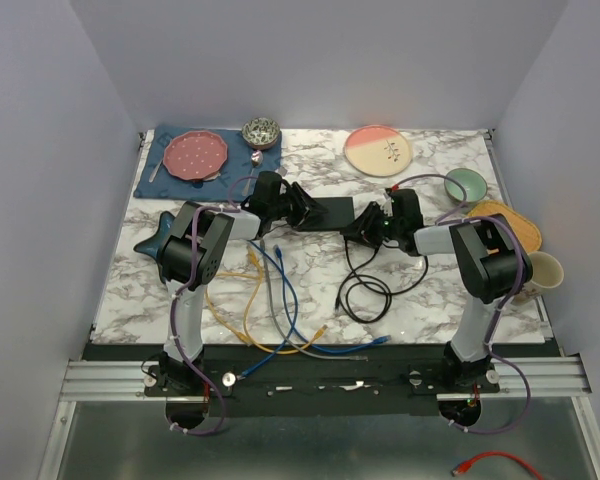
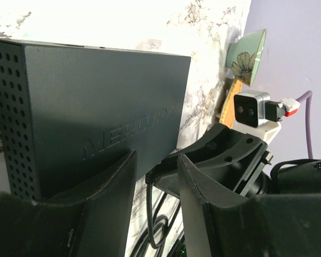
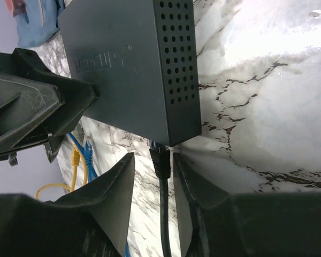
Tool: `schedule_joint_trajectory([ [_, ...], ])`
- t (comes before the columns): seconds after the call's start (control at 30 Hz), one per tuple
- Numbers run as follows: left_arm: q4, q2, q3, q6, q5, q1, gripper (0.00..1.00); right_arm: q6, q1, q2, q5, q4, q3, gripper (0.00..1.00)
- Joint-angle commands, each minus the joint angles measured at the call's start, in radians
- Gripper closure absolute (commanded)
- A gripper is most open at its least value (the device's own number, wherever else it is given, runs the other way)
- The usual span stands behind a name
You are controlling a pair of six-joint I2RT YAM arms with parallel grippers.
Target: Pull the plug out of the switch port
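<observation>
Right hand (image 3: 152,176), narrow, the plug (image 3: 159,155) between its fingers: clamp, then draw straight back from the switch (image 3: 134,69); hold of left hand (image 2: 156,160) unclear.

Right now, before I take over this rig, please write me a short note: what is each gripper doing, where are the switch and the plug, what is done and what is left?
Left gripper: looks clamped on one end of the switch.
Right gripper: open, set around the plug, with a gap on one side.
Plug: seated in a port at the switch's corner, its black cable trailing away.
Done: both grippers are in place.
Left: close on the plug and pull it straight out.
</observation>
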Motion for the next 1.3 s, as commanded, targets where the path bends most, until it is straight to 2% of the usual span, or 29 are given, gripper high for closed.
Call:
schedule_joint_trajectory([
  [0.0, -0.022, 0.019, 0.003, 0.014, 0.021, -0.002, 0.5, 0.043, -0.003, 0.026, 0.043, 0.02, 0.011, 0.61],
  [0.17, -0.022, 0.016, -0.002, 0.015, 0.026, -0.001, 0.5, 0.096, -0.001, 0.035, 0.062, 0.061, -0.006, 0.65],
  [0.47, -0.016, 0.005, -0.013, 0.017, 0.03, 0.001, 0.5, 0.155, -0.012, 0.052, 0.077, 0.097, -0.018, 0.62],
  [0.63, -0.013, 0.001, -0.022, 0.018, 0.032, 0.002, 0.5, 0.172, -0.017, 0.069, 0.078, 0.118, -0.037, 0.66],
  [0.83, -0.007, -0.01, -0.039, 0.015, 0.035, 0.002, 0.5, 0.178, -0.021, 0.07, 0.065, 0.17, -0.063, 0.75],
  [0.93, 0.018, -0.025, -0.062, -0.003, 0.046, 0.001, 0.5, 0.156, -0.023, 0.064, 0.062, 0.158, -0.063, 0.85],
  [1.0, 0.038, -0.042, -0.085, -0.015, 0.055, -0.002, 0.5, 0.138, -0.023, 0.063, 0.057, 0.137, -0.057, 0.97],
  [1.03, 0.053, -0.047, -0.091, -0.028, 0.058, -0.008, 0.5, 0.132, -0.023, 0.06, 0.057, 0.124, -0.055, 0.99],
  [1.27, 0.111, -0.01, -0.096, -0.066, 0.078, -0.048, 0.5, 0.077, -0.021, 0.043, 0.039, 0.064, -0.038, 0.99],
])
